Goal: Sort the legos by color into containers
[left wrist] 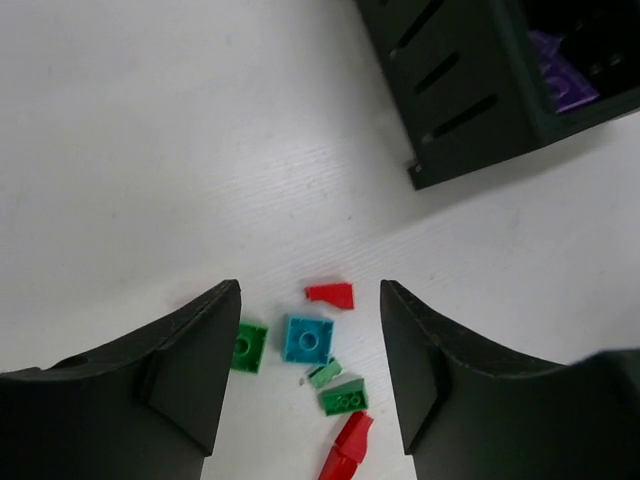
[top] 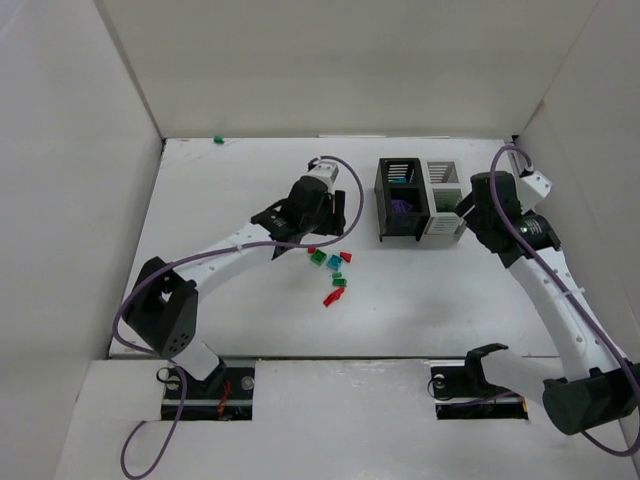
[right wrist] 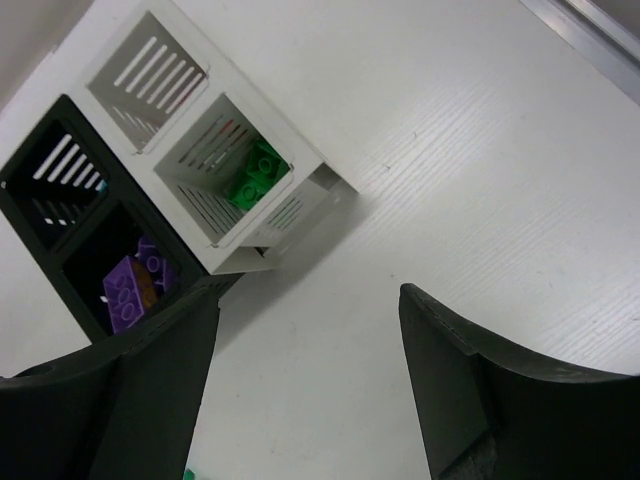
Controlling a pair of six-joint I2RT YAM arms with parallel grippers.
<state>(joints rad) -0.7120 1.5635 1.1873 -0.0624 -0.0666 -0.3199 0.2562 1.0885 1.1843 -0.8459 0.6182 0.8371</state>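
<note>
Several loose legos point(top: 332, 268) lie in the middle of the table: a teal brick point(left wrist: 307, 339), green bricks point(left wrist: 248, 346) point(left wrist: 344, 398) and red bricks point(left wrist: 331, 295) point(left wrist: 346, 450). My left gripper point(left wrist: 310, 300) hovers over this cluster, open, holding nothing; it shows in the top view too point(top: 318, 222). The joined containers stand to the right. A purple brick point(right wrist: 135, 285) lies in the black bin point(top: 400, 200), a green brick point(right wrist: 255, 175) in the white bin point(top: 443, 200). My right gripper point(right wrist: 310, 300) stands open and empty beside the white bin.
A single green brick point(top: 218, 139) lies at the far back left by the wall. White walls enclose the table on three sides. The black bin's corner point(left wrist: 470, 90) is close to the upper right of the left gripper.
</note>
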